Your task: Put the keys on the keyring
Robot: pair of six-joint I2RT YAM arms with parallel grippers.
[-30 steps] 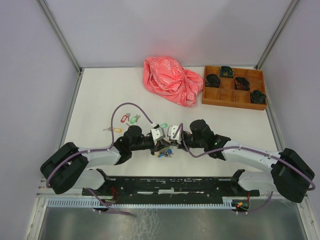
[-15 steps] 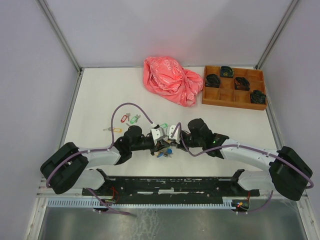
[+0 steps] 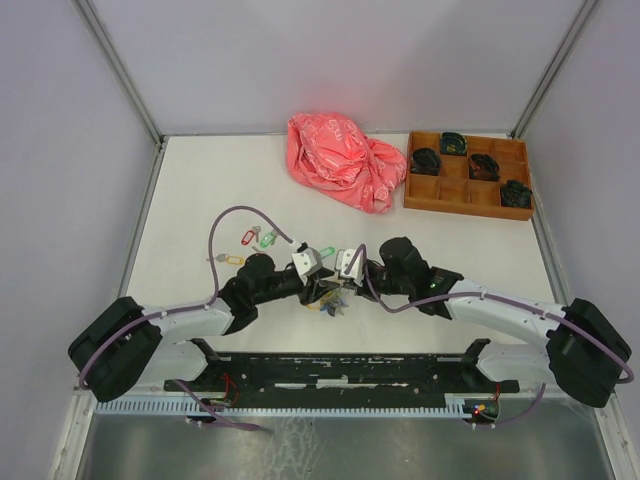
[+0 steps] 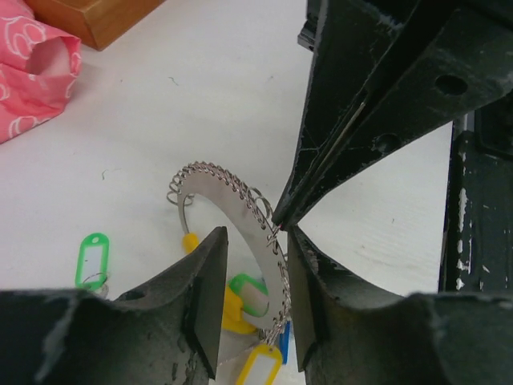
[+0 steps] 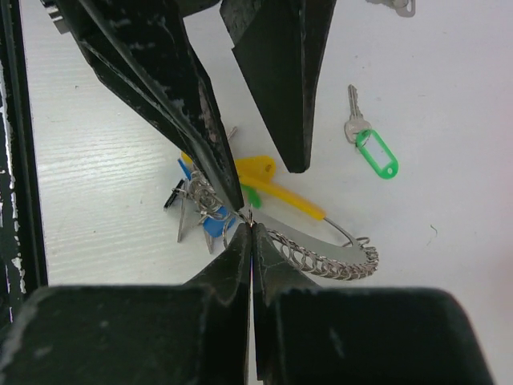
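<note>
Right claw (image 5: 251, 228) clenched on keyring (image 5: 321, 258) coil edge. Left claw (image 4: 252, 241) released, fingers (image 4: 204, 289) either side of keyring band, no grip. Tagged keys (image 5: 210, 227) bunched at keyring's end; loose green-tag key (image 5: 373, 151) near keyring on desk (image 5: 449, 96).

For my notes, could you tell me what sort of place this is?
Likely a robotics lab cell: white table boxed in by plain wall panels, left arm and right arm mounted at its near edge.
</note>
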